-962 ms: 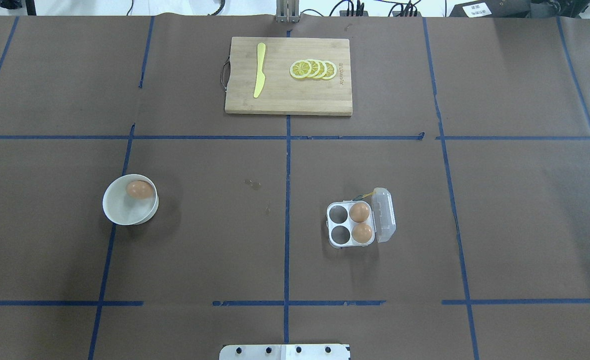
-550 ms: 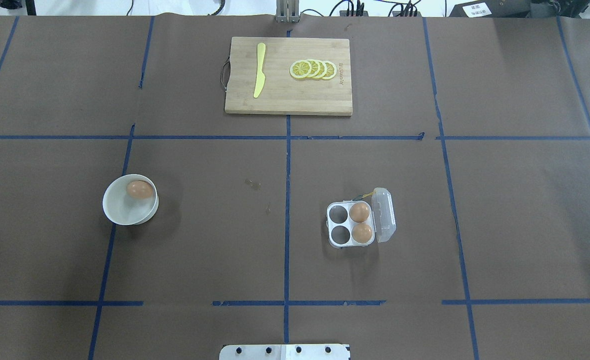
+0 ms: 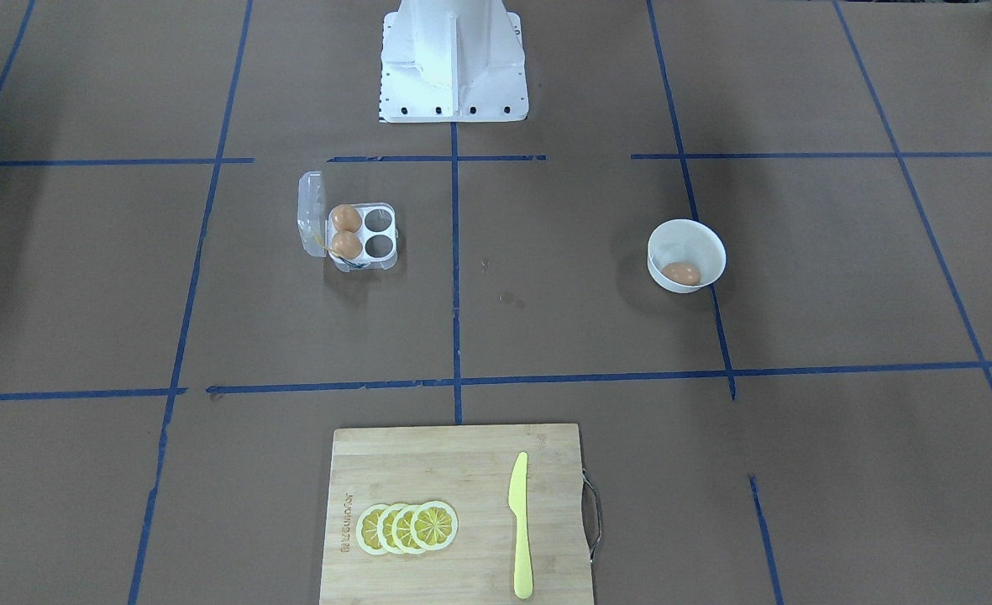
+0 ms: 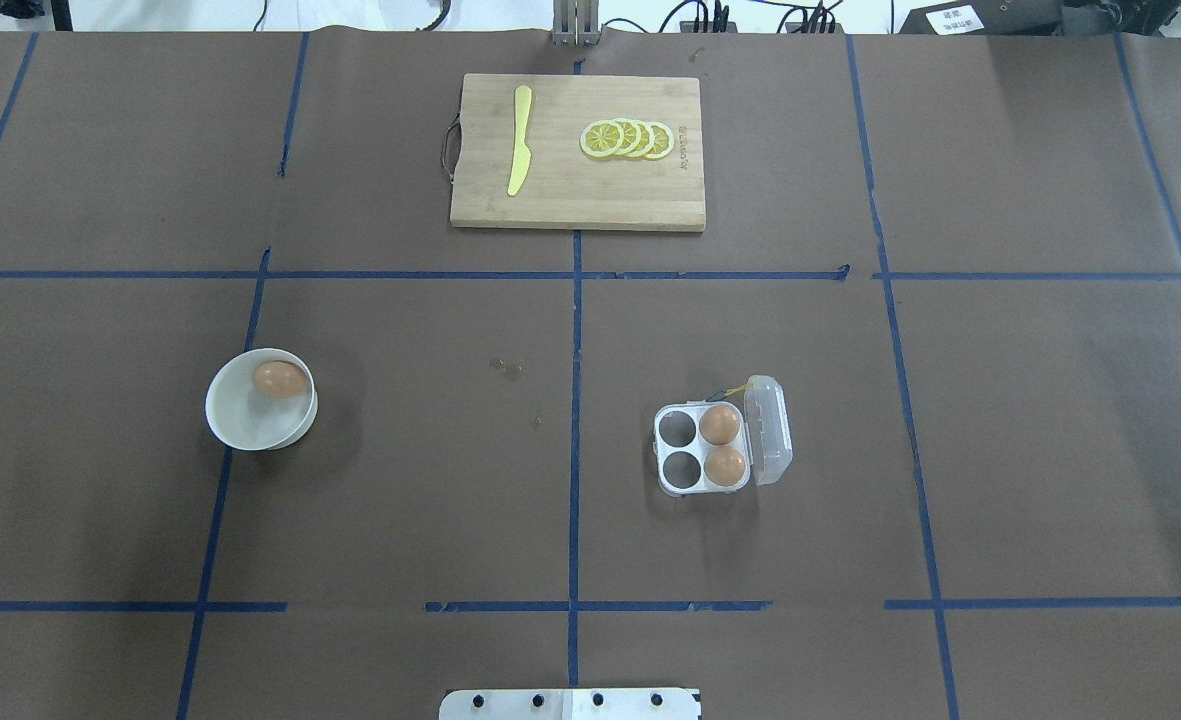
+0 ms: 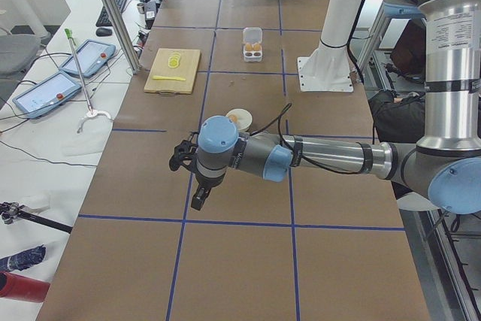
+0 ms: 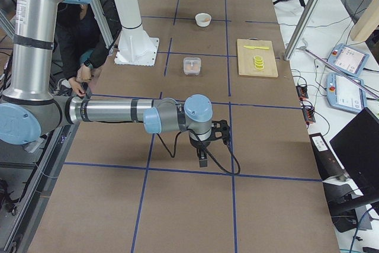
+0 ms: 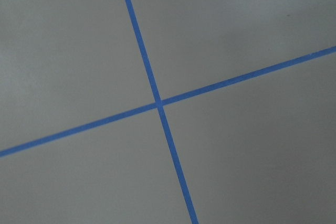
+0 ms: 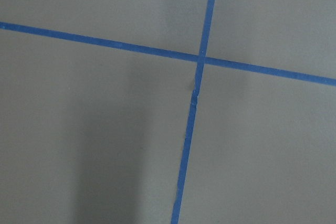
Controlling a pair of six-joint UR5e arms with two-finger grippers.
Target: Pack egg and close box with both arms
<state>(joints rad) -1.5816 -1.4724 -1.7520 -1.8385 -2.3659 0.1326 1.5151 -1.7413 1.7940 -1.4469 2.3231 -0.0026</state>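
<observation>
Brown egg (image 4: 280, 379) lies in the bowl (image 4: 240, 418) on the counter's (image 4: 400, 500) left side, not packed yet, the box (image 4: 701, 446) sits open, and both the left gripper (image 5: 197, 199) and right gripper (image 6: 202, 158) are spread.

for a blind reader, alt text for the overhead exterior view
Open four-cell egg box holding two brown eggs, right of centre; a third egg in a white bowl at left. Beyond, a cutting board with lemon slices and yellow knife.

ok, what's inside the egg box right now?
In the box, two eggs fill the two cells beside the open lid. The other two cells are empty. The cell floors under the eggs are covered.
</observation>
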